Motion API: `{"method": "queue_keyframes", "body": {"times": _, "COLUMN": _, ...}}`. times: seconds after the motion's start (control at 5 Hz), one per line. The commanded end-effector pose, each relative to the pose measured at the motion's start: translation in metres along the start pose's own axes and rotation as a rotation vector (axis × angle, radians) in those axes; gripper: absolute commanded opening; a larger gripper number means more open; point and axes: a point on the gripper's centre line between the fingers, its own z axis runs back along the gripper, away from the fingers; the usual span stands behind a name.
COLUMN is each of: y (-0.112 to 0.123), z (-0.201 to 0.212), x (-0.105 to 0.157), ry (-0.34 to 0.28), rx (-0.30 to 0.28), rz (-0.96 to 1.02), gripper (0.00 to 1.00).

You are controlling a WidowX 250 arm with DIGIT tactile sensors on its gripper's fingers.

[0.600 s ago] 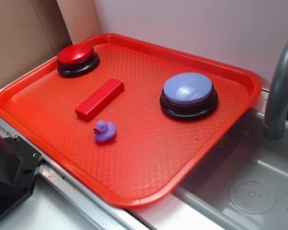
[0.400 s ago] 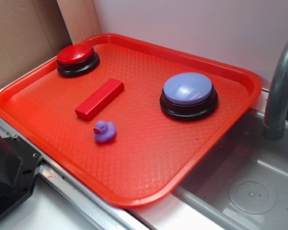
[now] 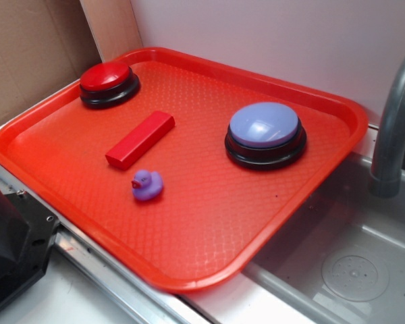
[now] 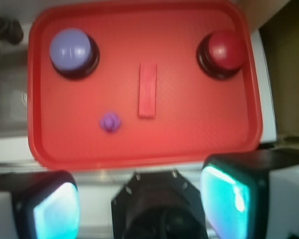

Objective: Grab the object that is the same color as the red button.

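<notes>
A long red block lies flat near the middle of the red tray. The red button, a glossy dome on a black base, stands in a far tray corner. My gripper shows only in the wrist view, high above the tray's near edge and well short of the block. It is open, its two pads wide apart with nothing between them.
A lavender dome button and a small purple duck share the tray. A steel sink with a grey faucet lies right. Cardboard stands at the left, and the black robot base is nearby.
</notes>
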Motion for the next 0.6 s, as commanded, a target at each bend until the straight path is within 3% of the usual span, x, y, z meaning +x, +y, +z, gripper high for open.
{"method": "queue_keyframes", "body": {"times": 0.0, "y": -0.003, "z": -0.036, "x": 0.064, "ry": 0.002, "rx": -0.020, "rz": 0.143, "gripper": 1.00}}
{"method": "queue_keyframes", "body": {"times": 0.4, "y": 0.026, "z": -0.120, "x": 0.071, "ry": 0.021, "rx": 0.008, "rz": 0.603, "gripper": 1.00}}
